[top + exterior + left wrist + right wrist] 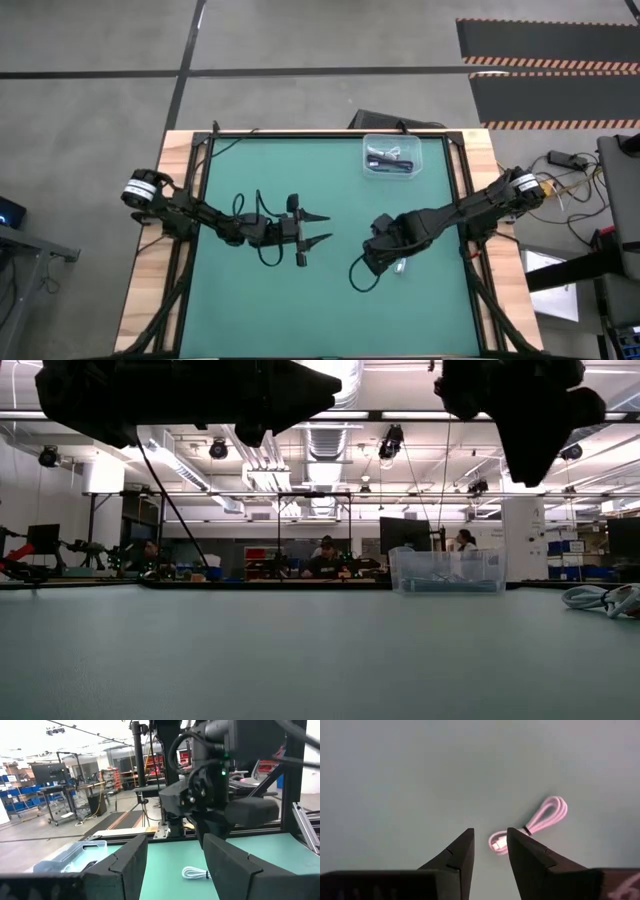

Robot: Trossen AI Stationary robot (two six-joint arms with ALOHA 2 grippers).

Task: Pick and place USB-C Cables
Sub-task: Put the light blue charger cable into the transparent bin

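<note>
1. Seen from the right wrist: a white-grey cable (530,829), coiled in a loop with a dark tie, lying on the green table (395,780) just beyond the right tool (490,845), fingers apart, nothing between them.
2. Barely a pale speck in the high view, that cable (399,268), largely covered by the right arm above it.
3. Caught from the left wrist too: the same cable (195,873) flat on the table under the right arm's dark bulk.
4. Shown from above: the left tool (318,229) hanging over the table's middle, fingers part open, empty.
5. At the far edge, a clear plastic bin (392,157) holding a dark cable (390,163); in the low view only a translucent box (446,571), contents unreadable.
6. Across the low view's top: both arms as dark shapes; beyond the table, seated people (325,558) at benches.
</note>
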